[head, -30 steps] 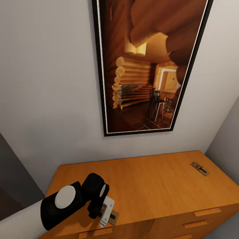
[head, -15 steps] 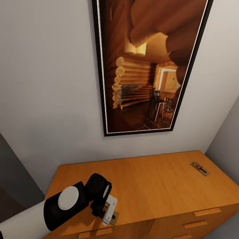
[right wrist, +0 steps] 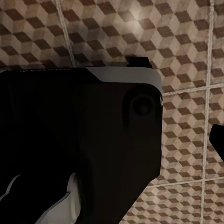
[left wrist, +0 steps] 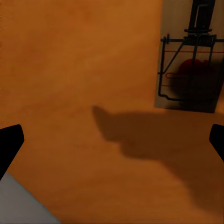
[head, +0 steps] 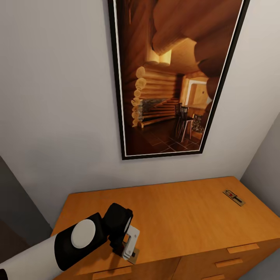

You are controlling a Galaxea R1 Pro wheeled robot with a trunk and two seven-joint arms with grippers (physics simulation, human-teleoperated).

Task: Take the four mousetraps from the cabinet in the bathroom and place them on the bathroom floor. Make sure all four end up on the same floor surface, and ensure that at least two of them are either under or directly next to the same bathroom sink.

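Observation:
The orange-brown cabinet (head: 182, 210) stands against the wall, and I see its flat top from above. One mousetrap (head: 234, 197) lies near the top's far right corner. Another mousetrap (head: 134, 254) lies at the front left edge, partly hidden under my left gripper (head: 129, 244). In the left wrist view that mousetrap (left wrist: 190, 70) lies off to one side of the open left gripper (left wrist: 112, 142), with both dark fingertips (left wrist: 9, 144) wide apart and nothing between them. My right gripper hangs over the cube-patterned bathroom floor (right wrist: 186, 37); one fingertip (right wrist: 218, 140) shows at the frame's edge.
A tall dark-framed picture (head: 175, 77) of a log cabin hangs on the grey wall above the cabinet. Drawer handles (head: 242, 247) show along the cabinet front. A black and white part of my own body (right wrist: 79, 140) fills much of the right wrist view.
My left arm has pushed a little forward and to the right, bringing the open gripper closer over the mousetrap at the cabinet's front left edge. The camera has not moved.

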